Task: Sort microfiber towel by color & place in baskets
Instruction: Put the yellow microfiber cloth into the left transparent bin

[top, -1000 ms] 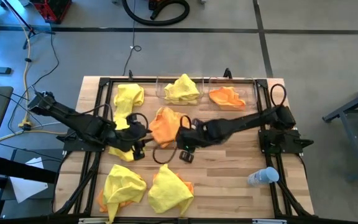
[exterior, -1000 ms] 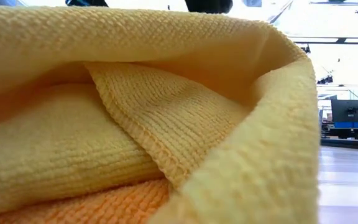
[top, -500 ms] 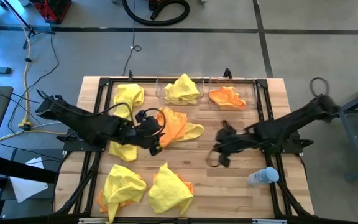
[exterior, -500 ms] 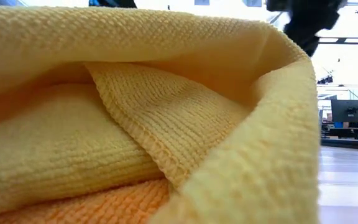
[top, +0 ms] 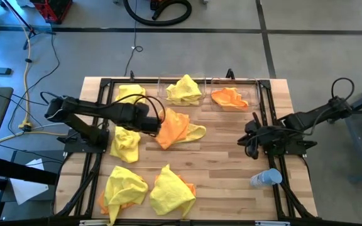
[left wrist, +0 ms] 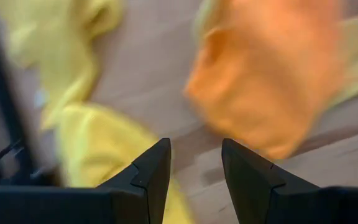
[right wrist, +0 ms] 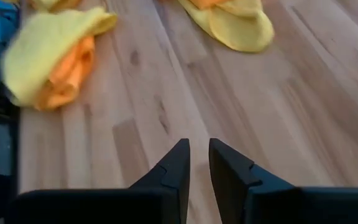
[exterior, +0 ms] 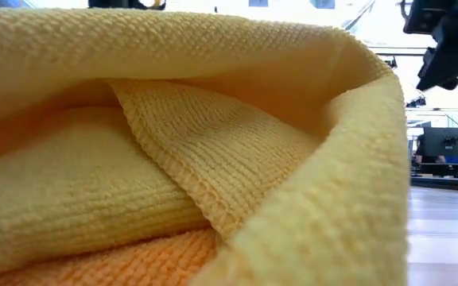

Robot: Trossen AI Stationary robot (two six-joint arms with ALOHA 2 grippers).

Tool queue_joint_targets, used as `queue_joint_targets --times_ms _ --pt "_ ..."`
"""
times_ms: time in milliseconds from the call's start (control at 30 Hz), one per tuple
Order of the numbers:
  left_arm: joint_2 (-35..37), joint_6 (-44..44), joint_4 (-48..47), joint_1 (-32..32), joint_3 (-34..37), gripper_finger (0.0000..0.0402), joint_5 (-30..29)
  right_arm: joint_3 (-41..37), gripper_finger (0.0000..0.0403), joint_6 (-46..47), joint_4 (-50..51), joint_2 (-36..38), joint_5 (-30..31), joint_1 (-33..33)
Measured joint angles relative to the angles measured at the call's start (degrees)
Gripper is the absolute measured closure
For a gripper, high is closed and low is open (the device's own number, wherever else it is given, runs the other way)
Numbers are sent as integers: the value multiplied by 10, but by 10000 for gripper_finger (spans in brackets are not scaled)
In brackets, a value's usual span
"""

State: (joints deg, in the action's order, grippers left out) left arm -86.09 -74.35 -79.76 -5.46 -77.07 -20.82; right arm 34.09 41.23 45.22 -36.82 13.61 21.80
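the wooden desk (top: pixel 231 163) carries yellow and orange towels, loose and in heaps; at its far edge stand two clear baskets side by side, the left basket (top: pixel 182 90) holding a yellow towel (top: pixel 183 88) and the right basket (top: pixel 234 95) holding an orange towel (top: pixel 229 98); the left hand (top: pixel 158 121) reaches in from the left over the middle of the desk, right at the left edge of a crumpled orange towel (top: pixel 172 127) that lies on a yellow towel (top: pixel 194 131) showing at its right side; in the left wrist view the fingers (left wrist: pixel 151 171) stand apart with bare wood between them and nothing held, the orange towel (left wrist: pixel 272 74) just ahead of them; the right hand (top: pixel 251 142) hangs over the right side of the desk, beside the arm's base, well apart from the orange towel; in the right wrist view its fingers (right wrist: pixel 178 165) are drawn nearly together with only a thin gap, gripping nothing, above bare boards; a yellow towel (top: pixel 131 96) lies at the far left of the desk and another (top: pixel 125 142) on the left side nearer the front; at the near edge sit two heaps, yellow over orange (top: pixel 124 189) and a yellow one with orange under it (top: pixel 171 190); a small clear bottle (top: pixel 266 178) lies near the right front corner; the low view is almost filled by a folded yellow cloth (exterior: pixel 173 143) close to the lens.
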Motion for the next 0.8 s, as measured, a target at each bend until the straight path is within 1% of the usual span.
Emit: queue_joint_targets --times_ms 67,167,267,367,567,800 --pt "1 -10 3 3 19 268 15 -2 350 -23 35 12 2 0" --pt "0 -21 9 6 61 268 49 -2 350 -16 64 20 3 0" --pt "1 -35 64 6 116 268 87 -2 350 14 63 21 3 0" --pt "7 -65 119 2 168 268 105 -2 350 18 64 20 3 0" --pt "6 -149 155 1 267 268 162 -2 350 18 64 20 3 0" --pt "9 -172 326 -3 383 268 191 -2 350 18 64 20 3 0"
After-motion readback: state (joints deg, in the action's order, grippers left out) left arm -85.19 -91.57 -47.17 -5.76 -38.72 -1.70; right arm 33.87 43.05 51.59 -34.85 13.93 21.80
